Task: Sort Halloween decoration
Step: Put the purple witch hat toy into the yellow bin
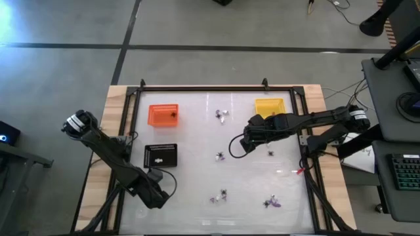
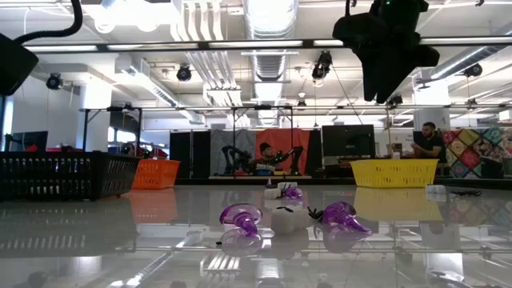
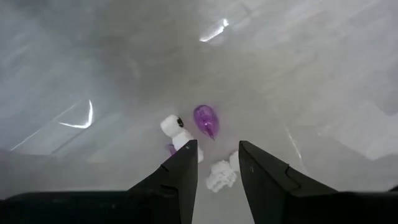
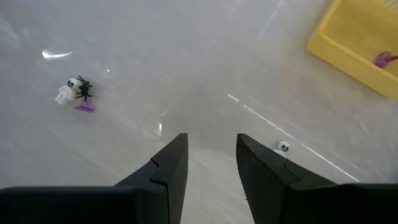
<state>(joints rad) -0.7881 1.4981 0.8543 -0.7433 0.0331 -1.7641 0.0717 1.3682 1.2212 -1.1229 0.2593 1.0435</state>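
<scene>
**Small trinkets, tight clusters: where the sorting can slip**

The right gripper [image 1: 237, 148] hangs above the middle of the table [image 1: 197, 164], fingers parted and empty, with bare table showing between them in the right wrist view. The left gripper [image 1: 157, 196] sits low at the near left, fingers parted too and holding nothing; its wrist view looks past them at a purple trinket [image 3: 205, 119], a white eyeball piece [image 3: 170, 124] and a white skeleton piece [image 3: 221, 176] lying close together.

The decorations are scattered in small groups: 1 far group near the yellow tray [image 1: 270, 107], 1 trio [image 1: 220, 156] just left of the right gripper, 1 black spider [image 1: 270, 153] to its right, and 2 near groups [image 1: 220, 196] and [image 1: 272, 202]. The orange tray [image 1: 163, 114] and black tray [image 1: 161, 155] stand at the left, and the yellow tray already holds a purple piece [image 4: 385, 60].

The main risk is a mixed pick. In the right wrist view, a white skeleton, black spider and purple piece [image 4: 74, 92] touch or nearly touch, so closing on 1 could drag another into the wrong tray. Each piece is far smaller than the fingers, and the glossy table probably lets a nudged piece slide away instead of being caught. A lone skeleton [image 4: 283, 147] beside the right fingers could roll if brushed. Both arms reaching for the near middle groups could also crowd each other.
</scene>
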